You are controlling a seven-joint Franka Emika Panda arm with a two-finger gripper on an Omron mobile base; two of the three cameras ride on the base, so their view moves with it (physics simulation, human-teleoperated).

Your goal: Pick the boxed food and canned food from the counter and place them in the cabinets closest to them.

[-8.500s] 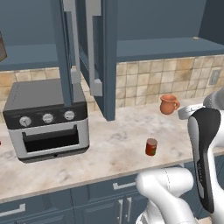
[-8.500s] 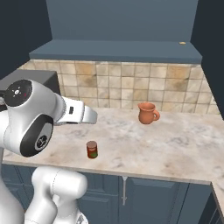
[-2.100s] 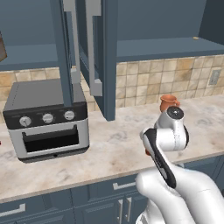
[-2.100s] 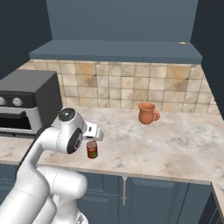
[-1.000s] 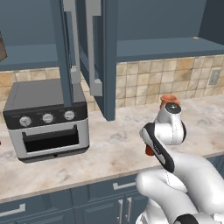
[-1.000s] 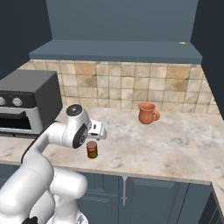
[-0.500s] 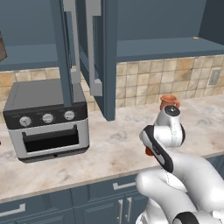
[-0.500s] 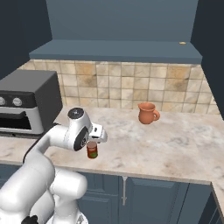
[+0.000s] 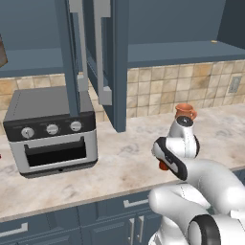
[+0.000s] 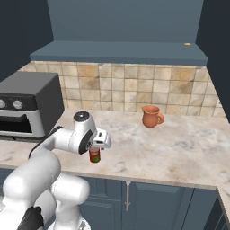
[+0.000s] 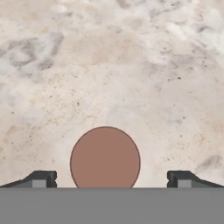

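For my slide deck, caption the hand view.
Open hand poised directly above small red-orange cylindrical can on beige marble counter.

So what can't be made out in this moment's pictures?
- Canned food: right base view, the hand covers its top; left base view, the arm hides all but a red sliver.
- Pincer: hand view, fingers cut off by the bottom edge.
- Toaster oven: right base view, cropped at the left edge.
- Cabinets: tops out of frame.
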